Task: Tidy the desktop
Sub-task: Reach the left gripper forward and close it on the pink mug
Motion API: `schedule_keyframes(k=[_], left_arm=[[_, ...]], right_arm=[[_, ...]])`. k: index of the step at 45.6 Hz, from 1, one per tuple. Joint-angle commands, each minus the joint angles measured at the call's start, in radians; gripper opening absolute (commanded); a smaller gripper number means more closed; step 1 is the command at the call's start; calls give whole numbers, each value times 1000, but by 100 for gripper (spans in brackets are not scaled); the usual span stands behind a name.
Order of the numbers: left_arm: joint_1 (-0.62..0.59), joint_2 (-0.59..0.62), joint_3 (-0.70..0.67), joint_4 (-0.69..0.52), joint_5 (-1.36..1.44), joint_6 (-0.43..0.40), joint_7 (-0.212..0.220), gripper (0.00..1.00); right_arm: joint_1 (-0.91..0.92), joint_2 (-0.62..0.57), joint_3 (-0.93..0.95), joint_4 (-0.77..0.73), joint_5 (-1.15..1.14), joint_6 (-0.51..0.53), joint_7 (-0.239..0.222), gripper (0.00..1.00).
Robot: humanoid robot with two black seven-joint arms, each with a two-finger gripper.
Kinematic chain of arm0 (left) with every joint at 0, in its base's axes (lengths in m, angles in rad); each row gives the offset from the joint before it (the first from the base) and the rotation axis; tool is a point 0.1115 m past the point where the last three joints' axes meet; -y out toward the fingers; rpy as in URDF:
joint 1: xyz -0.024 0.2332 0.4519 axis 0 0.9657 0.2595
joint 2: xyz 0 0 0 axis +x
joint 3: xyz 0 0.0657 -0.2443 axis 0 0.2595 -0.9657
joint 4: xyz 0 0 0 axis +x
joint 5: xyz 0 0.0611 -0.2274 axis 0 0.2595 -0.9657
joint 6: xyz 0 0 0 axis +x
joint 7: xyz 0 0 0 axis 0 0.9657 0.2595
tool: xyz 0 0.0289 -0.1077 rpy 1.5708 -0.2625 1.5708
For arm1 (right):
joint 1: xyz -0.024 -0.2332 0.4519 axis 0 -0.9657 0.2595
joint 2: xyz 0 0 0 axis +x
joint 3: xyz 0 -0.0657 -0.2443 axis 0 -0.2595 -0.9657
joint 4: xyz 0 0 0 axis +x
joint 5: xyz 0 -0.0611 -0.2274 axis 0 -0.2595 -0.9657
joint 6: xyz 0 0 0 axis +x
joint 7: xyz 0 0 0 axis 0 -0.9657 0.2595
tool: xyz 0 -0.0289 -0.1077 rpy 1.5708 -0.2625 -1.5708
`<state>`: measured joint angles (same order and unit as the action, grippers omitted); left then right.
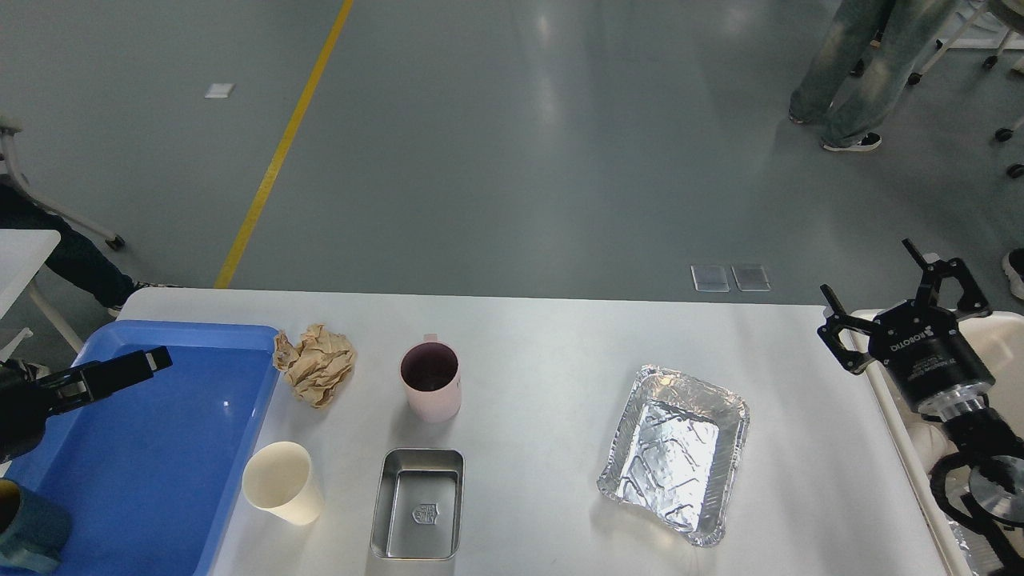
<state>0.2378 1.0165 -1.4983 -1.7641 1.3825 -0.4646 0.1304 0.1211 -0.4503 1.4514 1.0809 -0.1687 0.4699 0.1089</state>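
Observation:
The white desktop (544,336) carries a crumpled brown paper ball (316,364), a pink mug (431,382), a cream paper cup (282,482) standing upright, a steel rectangular tin (418,502) and a crumpled foil tray (676,450). My left gripper (152,362) hovers over the blue tray (160,456) at the left; its fingers look closed together and empty. My right gripper (888,292) is open and empty, raised beyond the desktop's right edge above the cream bin (896,424).
A dark blue cup (24,524) sits in the blue tray's near left corner. A person's legs (856,72) stand on the grey floor at the far right. Another white table (20,256) and a seated person are at the far left.

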Motion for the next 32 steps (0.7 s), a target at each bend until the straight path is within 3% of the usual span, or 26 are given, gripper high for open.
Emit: schedule_keyframes(k=[1,32], left_arm=[[0,-18,1,0,3,35,0,97],[-1,-64,49,9,66,44,1,94]], right_arm=[[0,1,0,1,0,-2,0,100],[-3,-1,0,8,-8,-2,0,100]])
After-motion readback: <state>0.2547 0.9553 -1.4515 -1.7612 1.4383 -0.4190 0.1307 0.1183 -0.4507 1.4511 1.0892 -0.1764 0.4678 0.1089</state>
